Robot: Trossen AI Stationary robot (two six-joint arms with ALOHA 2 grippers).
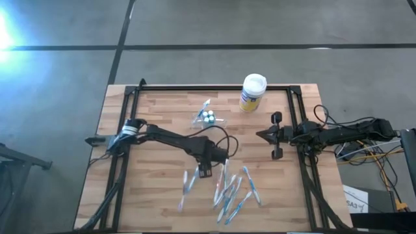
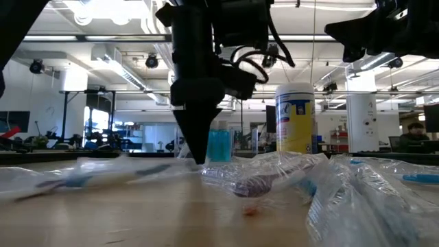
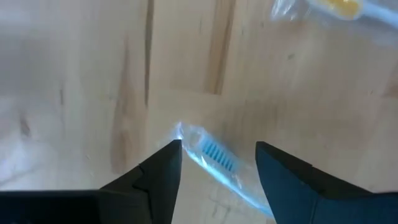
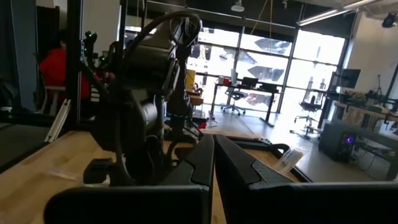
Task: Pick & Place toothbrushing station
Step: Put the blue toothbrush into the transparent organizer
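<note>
Now the left end effector (image 3: pixel 217 165), fingers apart, is straddling a wrapped toothbrush (image 3: pixel 214 155) on the table (image 1: pixel 156 195); closing seems next, while the right end effector (image 1: pixel 268 135) is waiting shut.

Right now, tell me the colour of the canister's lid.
White. The canister lid shows best in the high view, above a yellow-and-blue body.

One table (image 1: pixel 162 195) carries everything. Two arms reach over it, each ending in one pincer: the left pincer (image 1: pixel 205 171) and the right pincer (image 1: pixel 262 135). One canister (image 1: pixel 252 92) with a white lid stands at the far edge. Nearer than the canister, one clear holder (image 1: pixel 207 117) stands with a toothbrush and white-capped bottles in it. Nearer still, a loose heap of wrapped toothbrushes (image 1: pixel 229 190) holds roughly nine or ten; they overlap, so the exact number cannot be told.
</note>
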